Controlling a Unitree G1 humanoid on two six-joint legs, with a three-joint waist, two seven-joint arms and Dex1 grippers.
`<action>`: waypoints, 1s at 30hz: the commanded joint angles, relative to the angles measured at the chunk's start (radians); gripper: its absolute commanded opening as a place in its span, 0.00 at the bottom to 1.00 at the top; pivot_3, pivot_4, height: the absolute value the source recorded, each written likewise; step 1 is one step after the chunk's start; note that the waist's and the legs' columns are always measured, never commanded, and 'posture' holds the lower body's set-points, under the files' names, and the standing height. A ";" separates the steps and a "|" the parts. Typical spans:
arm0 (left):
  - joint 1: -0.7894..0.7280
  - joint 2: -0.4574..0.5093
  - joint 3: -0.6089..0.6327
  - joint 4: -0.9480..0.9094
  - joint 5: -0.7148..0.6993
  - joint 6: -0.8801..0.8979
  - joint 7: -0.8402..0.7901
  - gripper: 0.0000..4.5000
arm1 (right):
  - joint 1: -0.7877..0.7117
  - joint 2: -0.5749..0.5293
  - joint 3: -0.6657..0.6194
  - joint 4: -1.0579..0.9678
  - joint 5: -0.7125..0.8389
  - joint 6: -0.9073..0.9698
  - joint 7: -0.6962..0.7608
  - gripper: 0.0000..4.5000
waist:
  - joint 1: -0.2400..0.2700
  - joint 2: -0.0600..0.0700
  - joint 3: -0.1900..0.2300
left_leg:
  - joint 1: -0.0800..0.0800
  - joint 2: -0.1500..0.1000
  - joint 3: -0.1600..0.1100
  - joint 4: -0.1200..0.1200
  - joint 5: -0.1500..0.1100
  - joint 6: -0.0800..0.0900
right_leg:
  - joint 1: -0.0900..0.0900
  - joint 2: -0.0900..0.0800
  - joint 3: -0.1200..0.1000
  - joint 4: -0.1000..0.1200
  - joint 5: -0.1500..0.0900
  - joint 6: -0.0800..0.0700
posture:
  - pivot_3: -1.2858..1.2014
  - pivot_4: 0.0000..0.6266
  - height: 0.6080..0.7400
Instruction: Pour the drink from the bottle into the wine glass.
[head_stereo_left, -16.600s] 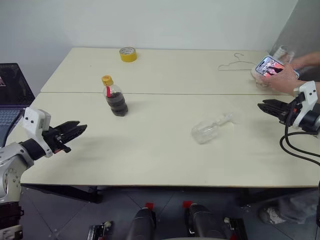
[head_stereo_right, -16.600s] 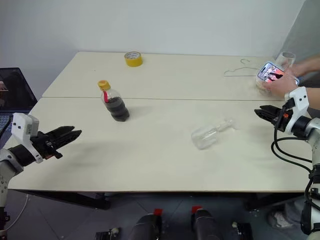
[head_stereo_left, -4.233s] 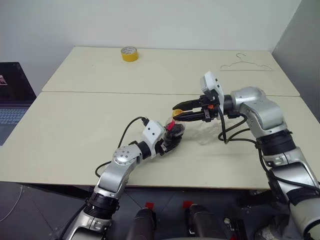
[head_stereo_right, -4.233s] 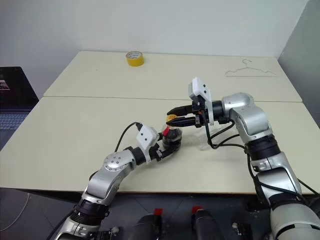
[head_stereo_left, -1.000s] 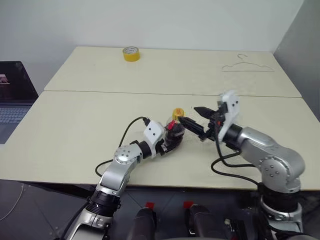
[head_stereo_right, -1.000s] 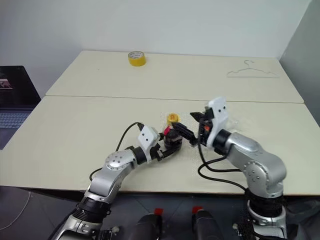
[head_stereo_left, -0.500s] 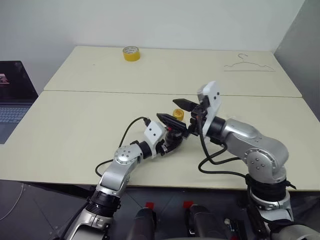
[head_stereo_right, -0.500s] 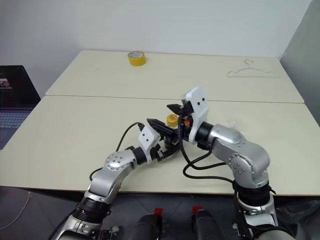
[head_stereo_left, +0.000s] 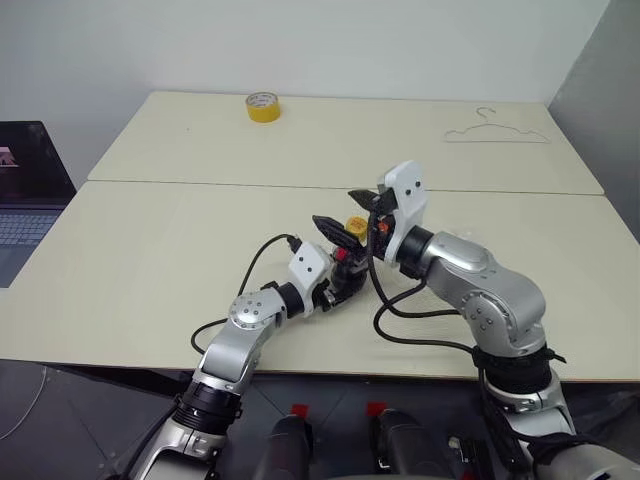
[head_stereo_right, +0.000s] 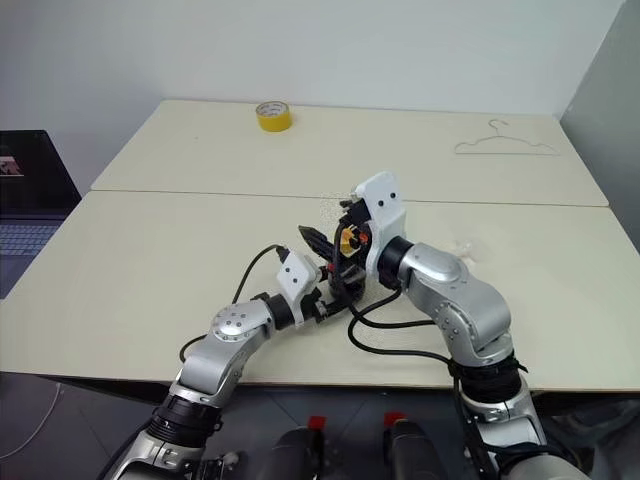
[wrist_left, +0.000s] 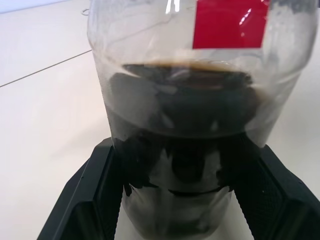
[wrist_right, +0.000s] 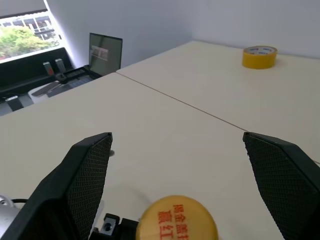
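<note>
Bottle (head_stereo_left: 345, 277) is being held upright mid-table by the left gripper (head_stereo_left: 333, 287). Right wrist view: cap (wrist_right: 176, 218) is being straddled low between the right gripper's (head_stereo_left: 342, 214) wide-spread, empty fingers (wrist_right: 87, 170), axis vertical.

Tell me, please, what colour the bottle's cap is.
The cap is yellow with red lettering on top, clearest in the right wrist view.
</note>
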 joint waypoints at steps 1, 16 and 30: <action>0.019 0.000 -0.019 0.028 0.027 0.020 0.005 0.68 | -0.018 0.018 -0.004 0.001 -0.026 -0.037 -0.017 0.99 | 0.000 0.000 0.000 | 0.000 0.000 0.000 0.000 0.000 0.000 | 0.000 0.000 0.000 0.000 0.000 0.000 | 0.52 0.24 1.00; 0.016 0.002 -0.018 0.034 0.025 0.017 0.000 0.68 | 0.033 -0.034 -0.081 -0.019 -0.012 -0.013 0.002 0.99 | 0.000 0.000 0.000 | 0.000 0.000 0.000 0.000 0.000 0.000 | 0.000 0.000 0.000 0.000 0.000 0.000 | 0.52 0.24 1.00; 0.014 0.001 -0.020 0.042 0.024 0.013 -0.009 0.68 | 0.077 -0.102 -0.156 -0.063 0.079 0.010 0.060 0.99 | -0.001 0.000 0.000 | 0.000 0.000 0.000 0.000 0.000 0.000 | 0.000 0.000 0.000 0.000 0.000 0.000 | 0.52 0.24 1.00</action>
